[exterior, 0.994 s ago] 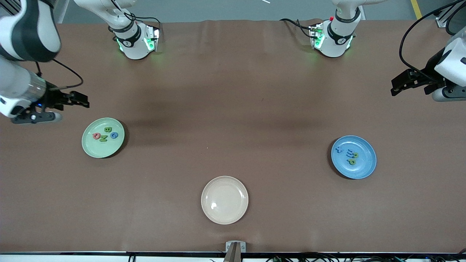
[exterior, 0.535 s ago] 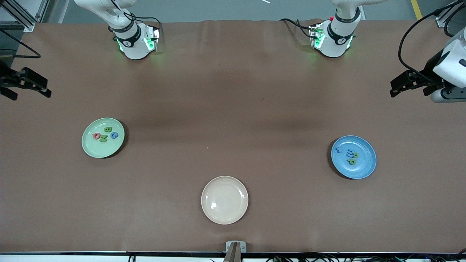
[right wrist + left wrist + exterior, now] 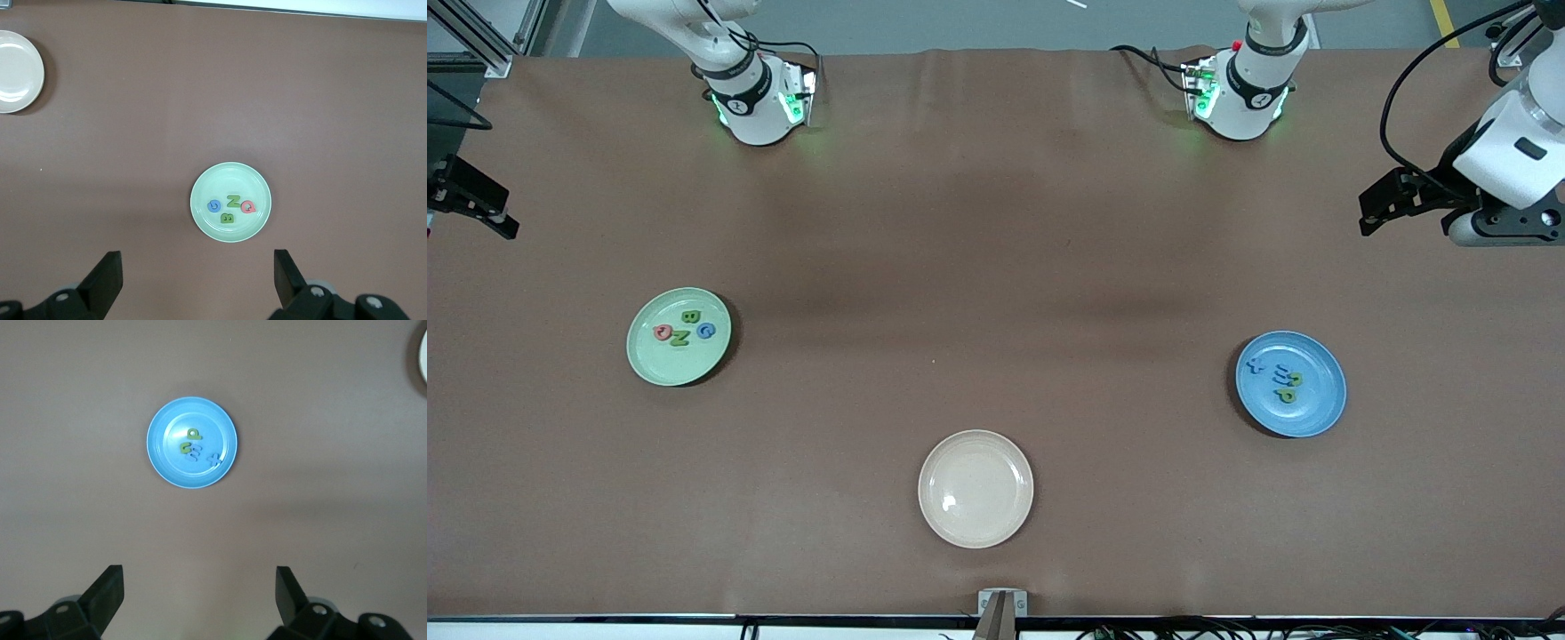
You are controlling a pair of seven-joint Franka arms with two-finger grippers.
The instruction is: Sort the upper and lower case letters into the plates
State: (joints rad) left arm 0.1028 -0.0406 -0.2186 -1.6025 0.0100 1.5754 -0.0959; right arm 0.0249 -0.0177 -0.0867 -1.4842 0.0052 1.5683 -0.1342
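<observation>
The mint green plate (image 3: 649,356) lies toward the right arm's end of the table and holds several letters: B, G, Z and a pink one. It also shows in the right wrist view (image 3: 203,217). The blue plate (image 3: 1316,413) lies toward the left arm's end and holds several blue and green letters; it also shows in the left wrist view (image 3: 163,457). My left gripper (image 3: 1369,213) is open and empty, high over bare table at the left arm's end. My right gripper (image 3: 503,218) is open and empty, high at the right arm's end.
A cream-beige plate (image 3: 975,524) lies empty near the front edge, midway between the two other plates. It shows at the edge of the right wrist view (image 3: 13,100). The brown table (image 3: 996,267) is bare between the plates.
My right gripper has pulled back and up toward the table's end, away from the green plate. My left gripper has shifted slightly. The plates and letters have not moved.
</observation>
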